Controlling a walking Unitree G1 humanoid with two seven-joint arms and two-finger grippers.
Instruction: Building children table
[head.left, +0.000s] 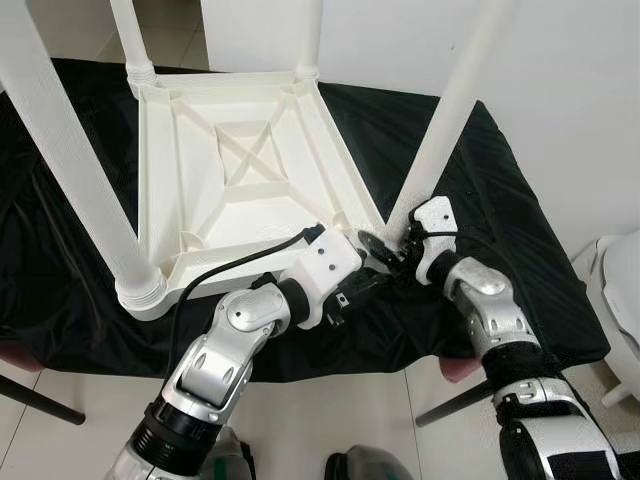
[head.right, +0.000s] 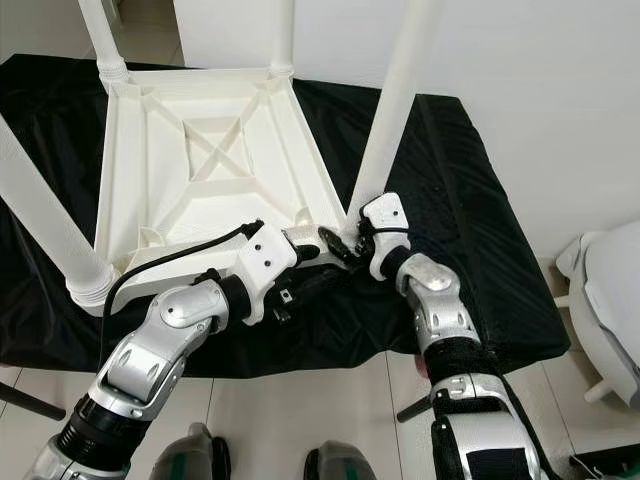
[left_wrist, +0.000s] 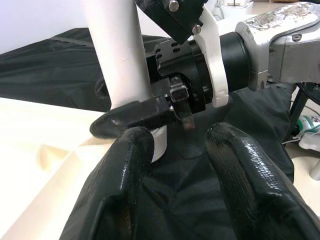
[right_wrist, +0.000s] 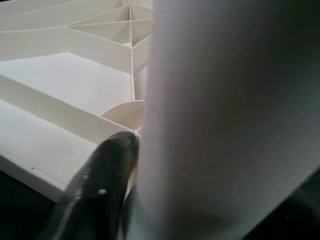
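Note:
A white plastic children's table (head.left: 240, 170) lies upside down on a black cloth. Three legs stand up from its other corners, the near left one (head.left: 70, 170) the closest. At the near right corner a fourth white leg (head.left: 450, 120) is held up, its lower end not in the socket. My right gripper (head.left: 385, 248) is shut on the base of that leg; one black finger (left_wrist: 130, 112) curls round it, and the leg (right_wrist: 225, 115) presses against a finger (right_wrist: 100, 180). My left gripper (head.left: 370, 283) hovers just in front of that corner, open, its fingers (left_wrist: 125, 185) apart with nothing between them.
The black cloth (head.left: 500, 200) covers a low surface with its front edge close to my body. A white wall stands behind. A white rounded object (head.left: 620, 290) sits on the floor at the far right. Dark furniture legs (head.left: 40, 400) show below the cloth.

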